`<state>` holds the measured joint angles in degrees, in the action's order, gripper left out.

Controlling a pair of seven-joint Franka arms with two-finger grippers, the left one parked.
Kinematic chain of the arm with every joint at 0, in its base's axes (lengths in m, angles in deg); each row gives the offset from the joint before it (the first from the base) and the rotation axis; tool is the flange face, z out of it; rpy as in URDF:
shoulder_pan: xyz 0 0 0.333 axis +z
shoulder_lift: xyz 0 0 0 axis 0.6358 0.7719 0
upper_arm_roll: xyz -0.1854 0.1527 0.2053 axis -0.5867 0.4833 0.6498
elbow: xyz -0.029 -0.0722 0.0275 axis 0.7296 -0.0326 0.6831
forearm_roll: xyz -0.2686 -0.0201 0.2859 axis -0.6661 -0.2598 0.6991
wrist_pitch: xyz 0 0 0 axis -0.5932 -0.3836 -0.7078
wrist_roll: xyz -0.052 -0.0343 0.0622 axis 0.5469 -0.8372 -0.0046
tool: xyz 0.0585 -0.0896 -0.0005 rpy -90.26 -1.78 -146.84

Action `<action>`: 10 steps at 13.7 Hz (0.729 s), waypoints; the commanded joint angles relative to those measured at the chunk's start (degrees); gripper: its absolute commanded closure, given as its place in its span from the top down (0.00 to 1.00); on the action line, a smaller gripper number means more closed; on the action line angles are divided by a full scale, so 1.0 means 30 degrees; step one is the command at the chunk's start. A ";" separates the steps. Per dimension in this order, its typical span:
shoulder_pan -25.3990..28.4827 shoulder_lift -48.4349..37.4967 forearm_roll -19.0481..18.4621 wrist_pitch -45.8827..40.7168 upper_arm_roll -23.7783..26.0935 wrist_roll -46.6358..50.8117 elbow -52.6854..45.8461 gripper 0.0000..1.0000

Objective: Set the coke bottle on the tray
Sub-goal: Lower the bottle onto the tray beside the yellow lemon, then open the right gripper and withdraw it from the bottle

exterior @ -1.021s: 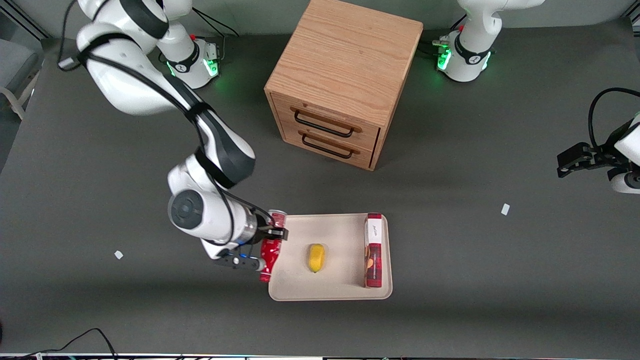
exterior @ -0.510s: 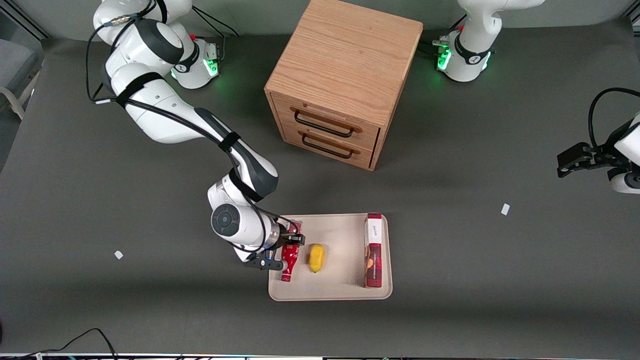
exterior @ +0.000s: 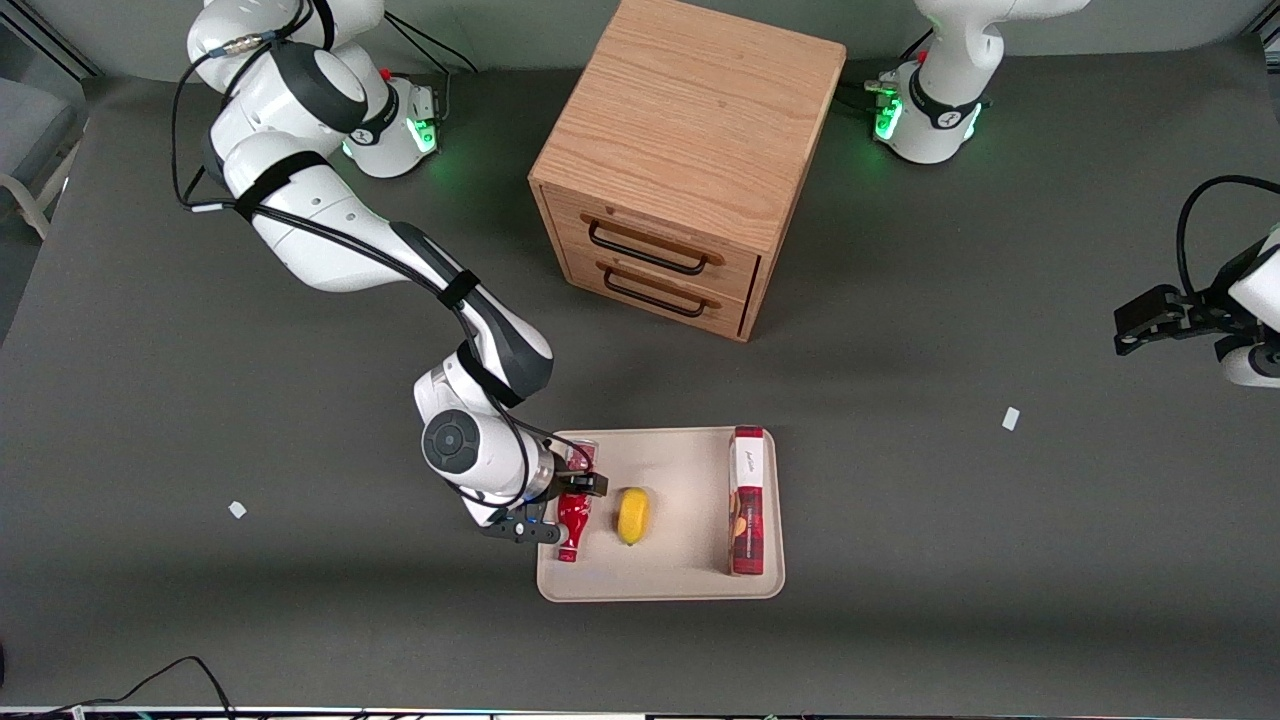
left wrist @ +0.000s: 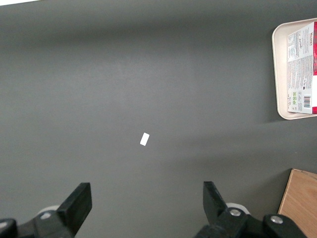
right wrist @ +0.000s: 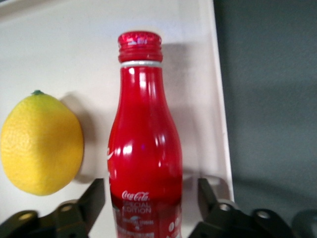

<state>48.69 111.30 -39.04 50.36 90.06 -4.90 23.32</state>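
Right arm is bent low, gripper (exterior: 574, 500) at tray's (exterior: 690, 585) edge, lower centre of front view. Fingers (right wrist: 96, 198) spread, clear of the bottle (exterior: 572, 525). Bottle lies on tray beside lemon (exterior: 632, 515).

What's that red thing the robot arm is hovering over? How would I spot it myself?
Find the beige tray in front of the wooden cabinet. At its end toward the working arm, beside a lemon, lies the coke bottle, flanked by the open gripper. It is a curvy, red-capped bottle, unlike the flat red-and-white box.
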 commanded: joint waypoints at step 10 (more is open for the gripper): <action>-0.1426 -1.0286 -0.0325 -1.1644 -0.0023 0.0722 0.0419 1.00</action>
<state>47.02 88.05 -39.50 20.16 90.36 -3.99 21.12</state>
